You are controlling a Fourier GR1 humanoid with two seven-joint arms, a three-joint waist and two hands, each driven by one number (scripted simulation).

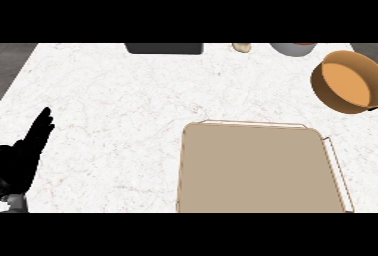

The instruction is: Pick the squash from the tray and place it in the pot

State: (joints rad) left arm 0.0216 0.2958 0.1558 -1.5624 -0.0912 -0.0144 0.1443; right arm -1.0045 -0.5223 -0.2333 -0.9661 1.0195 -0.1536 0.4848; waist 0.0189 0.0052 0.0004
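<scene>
The tray [258, 170] lies bare, no squash visible; the pot [345, 82] waits beyond. The left hand [26, 150] rests at the edge, fingers straight.

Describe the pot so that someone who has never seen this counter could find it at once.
Start at the big beige tray on the white counter, then look past its far right corner toward the right edge of the view. The pot stands there: round, brown outside and orange inside, the only warm-coloured thing beside the grey items along the far edge.
</scene>
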